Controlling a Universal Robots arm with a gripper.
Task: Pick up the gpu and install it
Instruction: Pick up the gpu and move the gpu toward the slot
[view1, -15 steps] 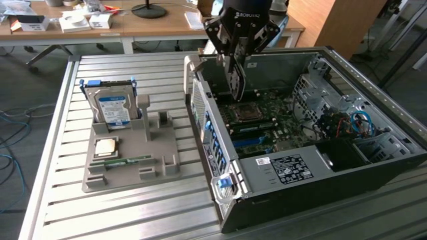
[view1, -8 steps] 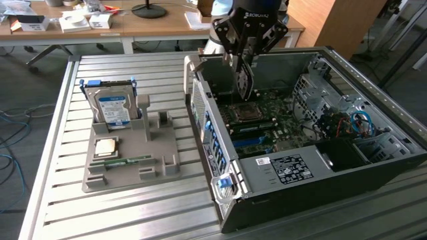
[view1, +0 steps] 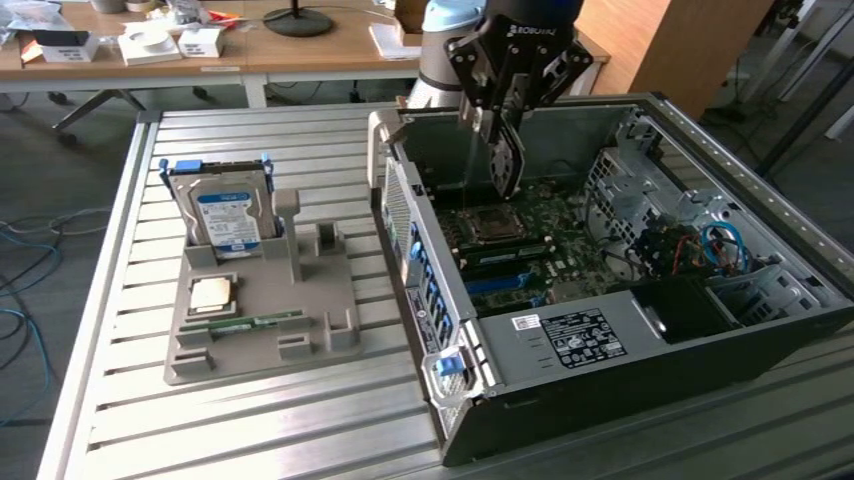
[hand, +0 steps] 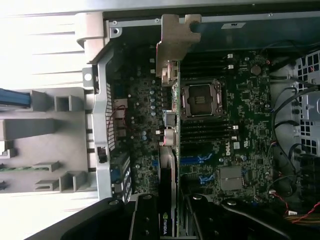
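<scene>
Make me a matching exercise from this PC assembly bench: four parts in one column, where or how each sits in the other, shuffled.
Things:
1. gpu
2. hard drive
3. processor chip
4. memory strip

States:
A. lying flat on the gray holder
B. clamped in the gripper above the open computer case
C. narrow and green, low along a holder slot
D. standing upright in the holder

Pairs: 1-B, 2-D, 3-A, 4-C

A wooden desk (view1: 334, 55) stands behind the slatted metal table (view1: 120, 420).
</scene>
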